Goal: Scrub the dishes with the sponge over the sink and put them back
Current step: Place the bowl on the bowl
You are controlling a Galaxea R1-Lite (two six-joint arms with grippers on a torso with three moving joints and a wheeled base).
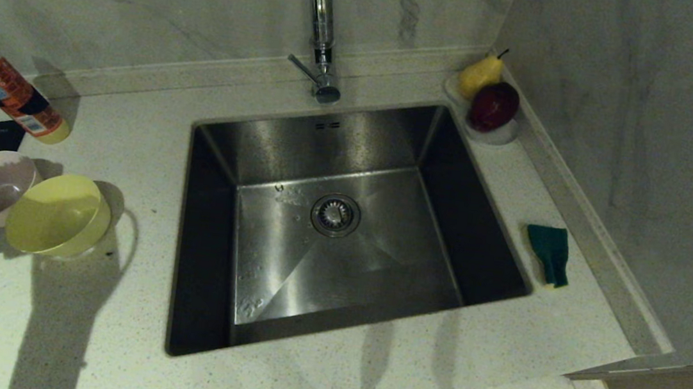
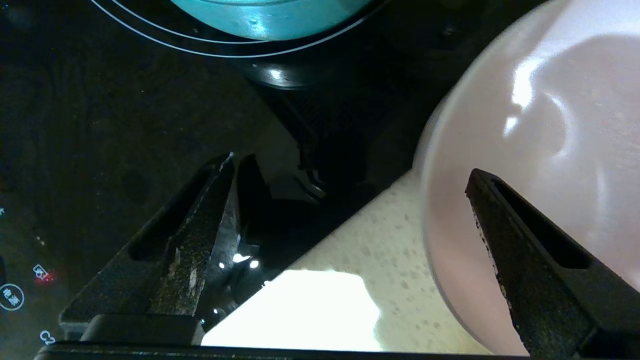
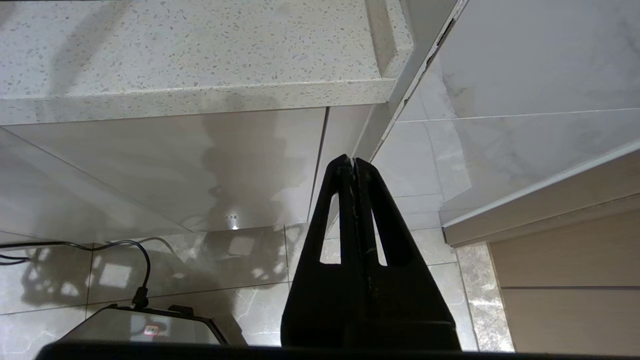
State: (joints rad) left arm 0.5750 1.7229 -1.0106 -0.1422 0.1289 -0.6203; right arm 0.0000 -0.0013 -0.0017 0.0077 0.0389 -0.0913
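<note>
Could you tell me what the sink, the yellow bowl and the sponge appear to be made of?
The sink: brushed stainless steel, judging by its grey metallic sheen and streaky reflections. The yellow bowl: probably plastic, smooth, evenly coloured, softly glossy. The sponge: a dark green matte scouring pad; a yellowish foam layer underneath shows at the edge.

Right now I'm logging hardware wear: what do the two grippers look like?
Both are black. The left gripper has long tapering fingers with slotted cut-outs and pale scuffing on the inner faces. The right gripper has the same tapered fingers with triangular cut-outs. No cables or markings show on either.
</note>
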